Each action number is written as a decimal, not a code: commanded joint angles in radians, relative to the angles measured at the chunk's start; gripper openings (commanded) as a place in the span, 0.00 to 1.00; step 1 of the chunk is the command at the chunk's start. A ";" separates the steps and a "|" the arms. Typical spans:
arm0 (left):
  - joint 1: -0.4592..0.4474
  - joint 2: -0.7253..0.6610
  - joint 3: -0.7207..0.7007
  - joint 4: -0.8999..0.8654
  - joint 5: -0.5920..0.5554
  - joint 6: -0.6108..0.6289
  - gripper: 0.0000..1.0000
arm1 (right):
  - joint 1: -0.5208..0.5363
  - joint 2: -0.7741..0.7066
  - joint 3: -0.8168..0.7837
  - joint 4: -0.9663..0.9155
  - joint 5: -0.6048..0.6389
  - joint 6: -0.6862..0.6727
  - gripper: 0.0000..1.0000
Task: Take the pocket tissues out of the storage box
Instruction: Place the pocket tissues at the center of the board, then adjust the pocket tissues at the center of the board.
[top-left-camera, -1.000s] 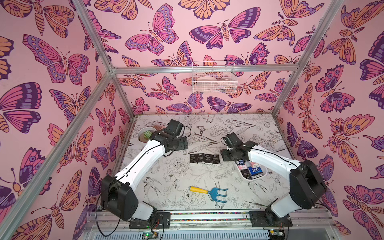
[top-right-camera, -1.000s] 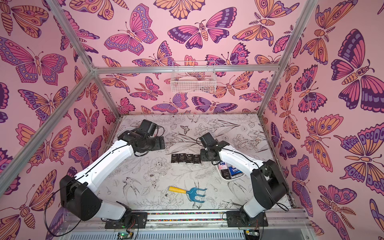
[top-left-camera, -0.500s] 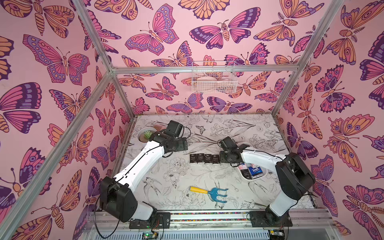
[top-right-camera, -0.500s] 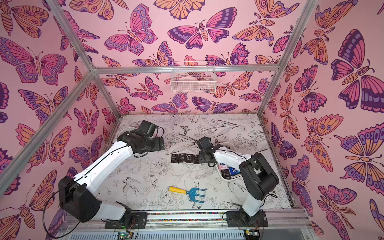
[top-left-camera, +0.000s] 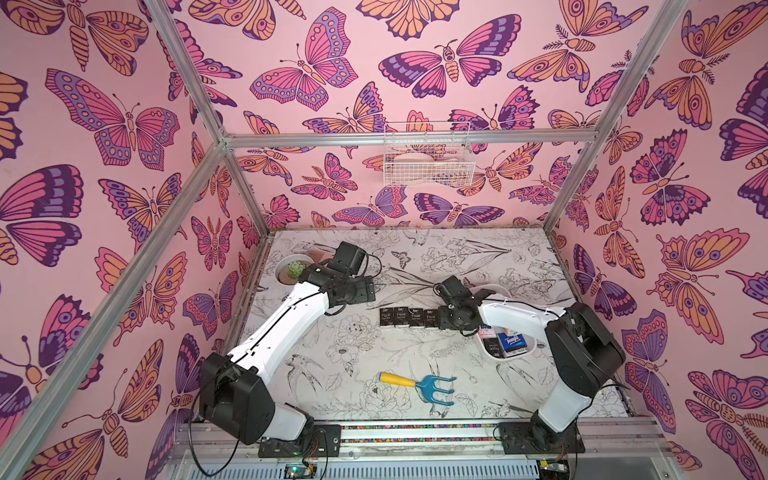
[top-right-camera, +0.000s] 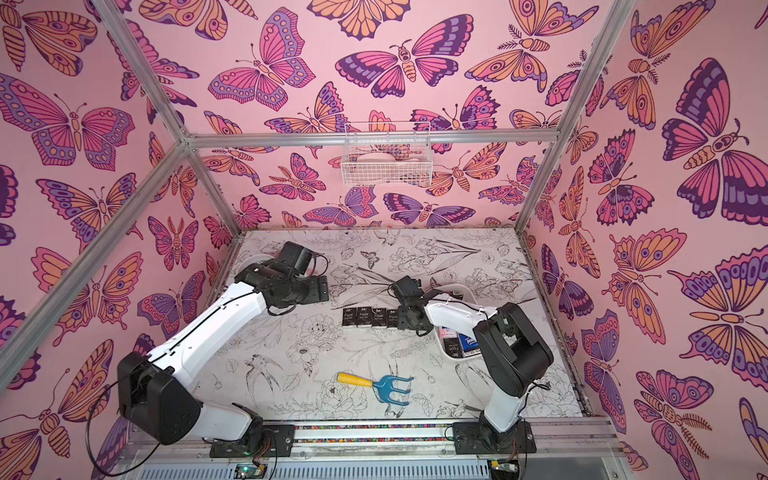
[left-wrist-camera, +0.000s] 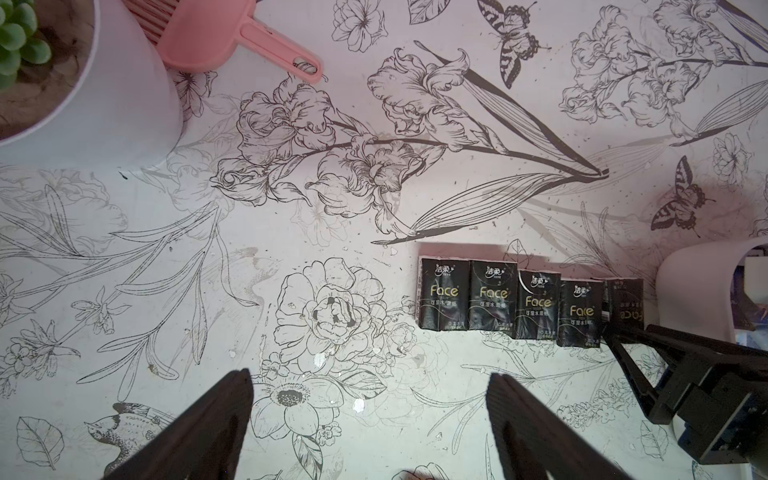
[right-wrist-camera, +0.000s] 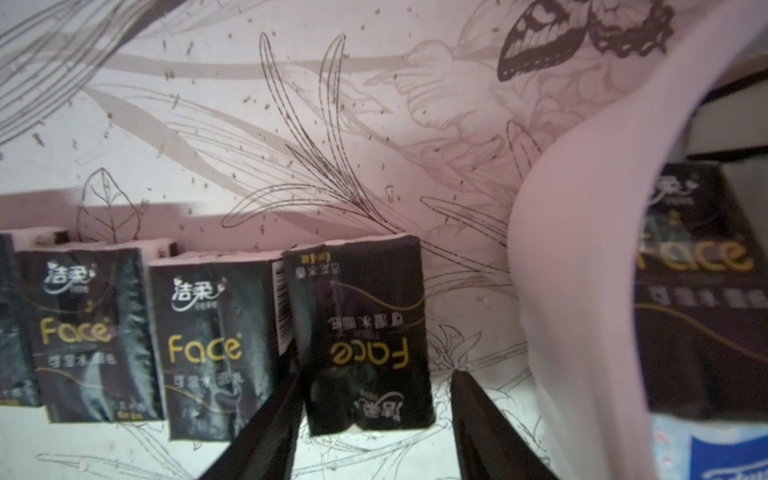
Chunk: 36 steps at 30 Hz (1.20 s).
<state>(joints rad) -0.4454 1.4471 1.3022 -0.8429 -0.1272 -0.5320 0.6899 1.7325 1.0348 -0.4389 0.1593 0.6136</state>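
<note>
In a top view, pocket tissues are lying in a row on the table, with more sitting in the storage box. Left wrist: the left gripper is hanging spread wide, empty. Right wrist: the right gripper is straddling the end packet, jaws parted, not gripping.

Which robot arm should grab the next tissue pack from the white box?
Right. The right end effector is open beside the storage box, which holds packets; the left end effector hovers farther away, past the laid-out row.
</note>
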 joint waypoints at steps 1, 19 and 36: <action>0.003 -0.021 -0.006 -0.022 0.000 0.010 0.94 | 0.005 -0.020 0.037 -0.058 0.038 0.008 0.62; 0.008 -0.016 -0.005 -0.024 -0.005 0.018 0.94 | -0.046 0.070 0.117 -0.077 0.025 -0.043 0.47; 0.008 -0.007 -0.011 -0.023 -0.006 0.011 0.94 | -0.046 0.088 0.073 -0.018 -0.049 0.012 0.40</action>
<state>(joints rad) -0.4435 1.4471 1.3022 -0.8429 -0.1272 -0.5278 0.6453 1.8149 1.1278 -0.4580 0.1375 0.5957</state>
